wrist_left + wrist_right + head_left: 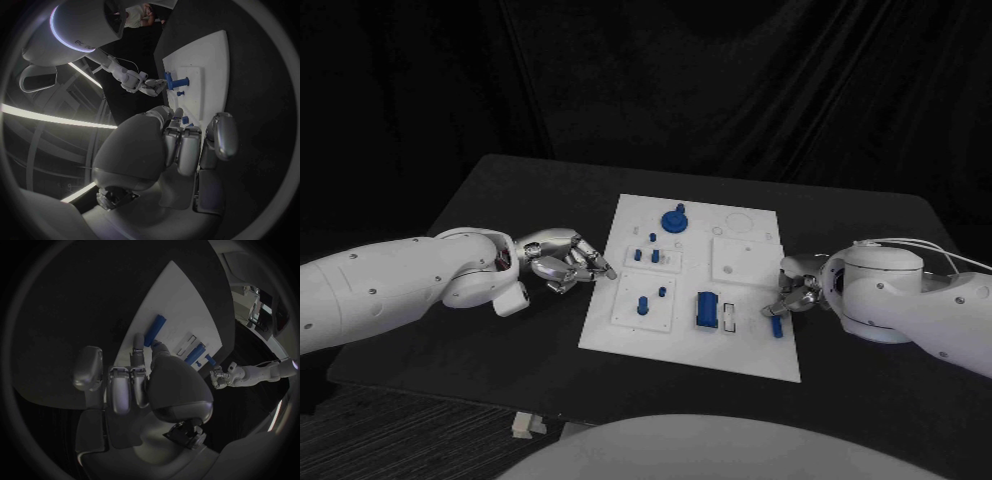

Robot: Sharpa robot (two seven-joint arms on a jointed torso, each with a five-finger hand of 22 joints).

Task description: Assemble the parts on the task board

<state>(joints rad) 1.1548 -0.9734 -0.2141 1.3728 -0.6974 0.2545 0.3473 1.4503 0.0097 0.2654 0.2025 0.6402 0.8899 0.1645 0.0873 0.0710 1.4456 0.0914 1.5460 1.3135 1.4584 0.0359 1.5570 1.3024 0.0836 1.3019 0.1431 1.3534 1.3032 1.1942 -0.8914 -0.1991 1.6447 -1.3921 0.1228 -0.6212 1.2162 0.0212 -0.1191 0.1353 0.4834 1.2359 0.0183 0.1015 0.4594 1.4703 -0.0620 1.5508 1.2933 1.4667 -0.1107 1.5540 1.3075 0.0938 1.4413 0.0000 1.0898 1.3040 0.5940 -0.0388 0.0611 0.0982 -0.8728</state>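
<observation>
While seemingly pinched by right robot hand (790,296), slim blue peg (776,325); left robot hand (564,260) curled, empty.

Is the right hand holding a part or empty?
Holding: the right hand pinches a blue peg at the task board's right edge, fingers closed round its upper end.

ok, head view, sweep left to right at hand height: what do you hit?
Left hand at the task board's left edge → task board → small blue pegs → blue block → blue bar pinched by the right hand at the board's right edge.
</observation>
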